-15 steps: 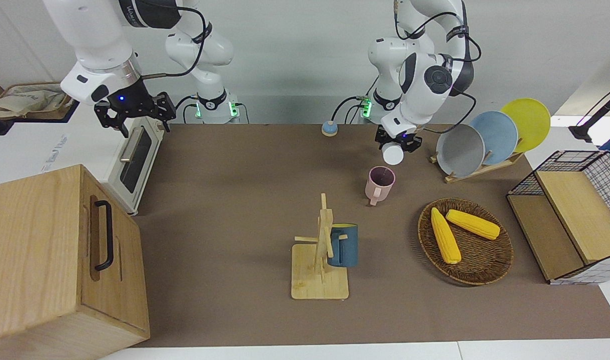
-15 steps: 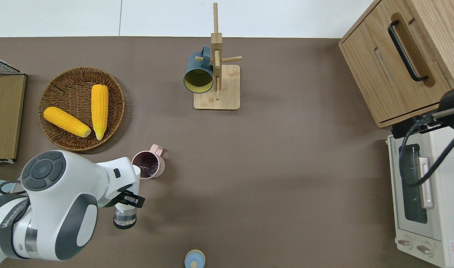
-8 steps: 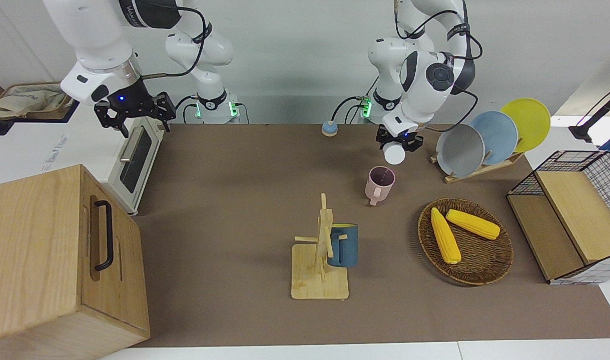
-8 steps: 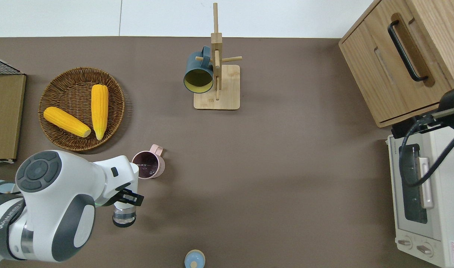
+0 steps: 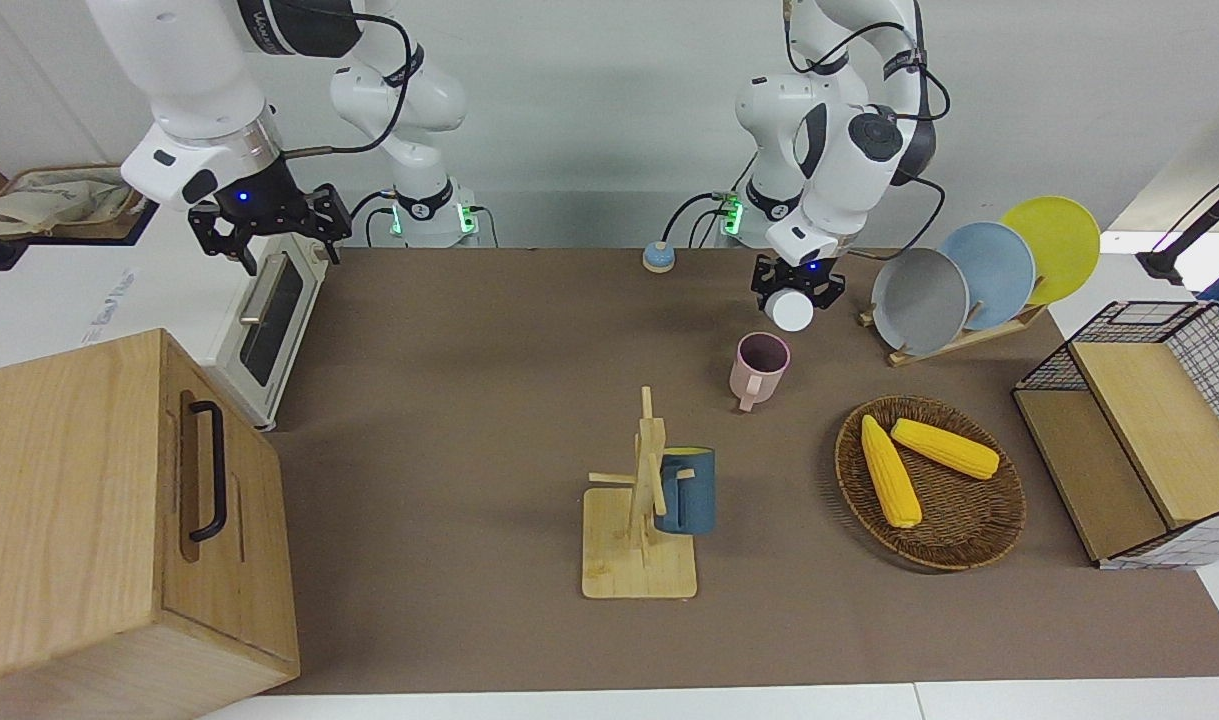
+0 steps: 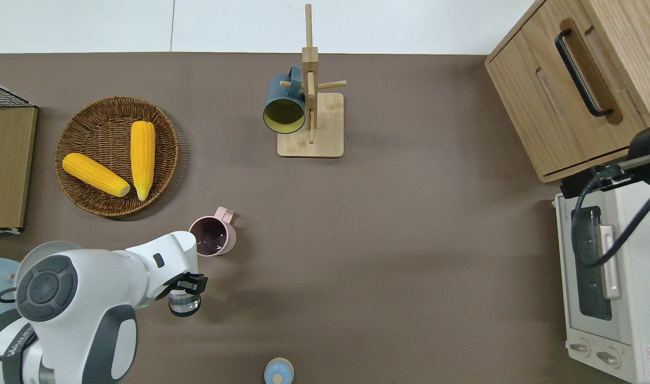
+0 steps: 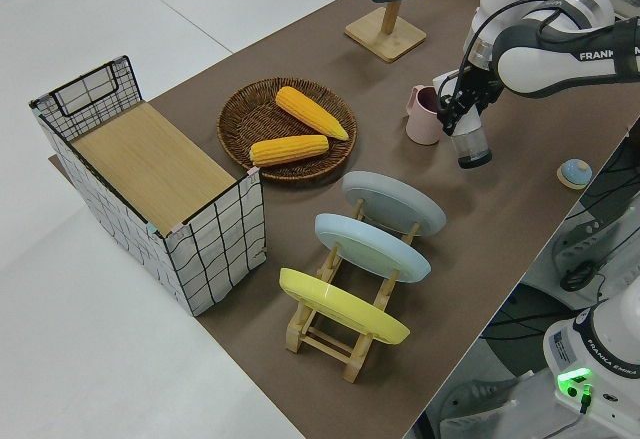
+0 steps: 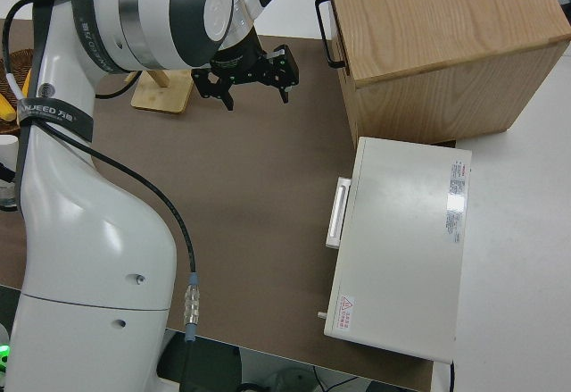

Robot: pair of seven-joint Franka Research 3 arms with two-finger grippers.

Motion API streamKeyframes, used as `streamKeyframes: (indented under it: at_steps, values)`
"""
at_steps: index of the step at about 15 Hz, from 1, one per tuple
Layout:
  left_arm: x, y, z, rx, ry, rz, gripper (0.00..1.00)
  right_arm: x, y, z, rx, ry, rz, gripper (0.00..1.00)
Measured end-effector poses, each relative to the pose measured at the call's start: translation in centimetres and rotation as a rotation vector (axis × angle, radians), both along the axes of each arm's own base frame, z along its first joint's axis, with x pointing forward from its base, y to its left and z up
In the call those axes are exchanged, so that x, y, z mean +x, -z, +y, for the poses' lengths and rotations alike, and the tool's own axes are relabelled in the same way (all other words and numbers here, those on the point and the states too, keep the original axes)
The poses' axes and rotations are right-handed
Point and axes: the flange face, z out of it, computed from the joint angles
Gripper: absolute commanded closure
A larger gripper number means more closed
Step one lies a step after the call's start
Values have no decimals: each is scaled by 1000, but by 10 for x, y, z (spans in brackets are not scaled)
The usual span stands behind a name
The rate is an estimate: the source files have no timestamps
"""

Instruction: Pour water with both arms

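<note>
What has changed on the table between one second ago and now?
The left tool has carried the clear glass it grips a little toward the pink mug and turned it more upright; the grip has not changed. The pink mug, the corn basket and the parked right arm stayed as they were.

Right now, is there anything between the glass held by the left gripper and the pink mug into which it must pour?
Nothing visible stands between them. The left gripper holds the clear glass in the air, over bare table just nearer the robots than the pink mug. The mug's mouth is open and uncovered. The right arm is parked.
</note>
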Motion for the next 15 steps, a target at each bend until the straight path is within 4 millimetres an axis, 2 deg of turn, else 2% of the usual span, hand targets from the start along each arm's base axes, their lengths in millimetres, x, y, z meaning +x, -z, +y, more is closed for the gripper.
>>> streamKeyframes:
  at_steps: [8,15]
  values:
    - [0,-7,4,-28,-38,-105,1000,0,0,0,0,0,0,15]
    - [-2,-22,31,-29,-109,-195,1000,0,0,0,0,0,0,15]
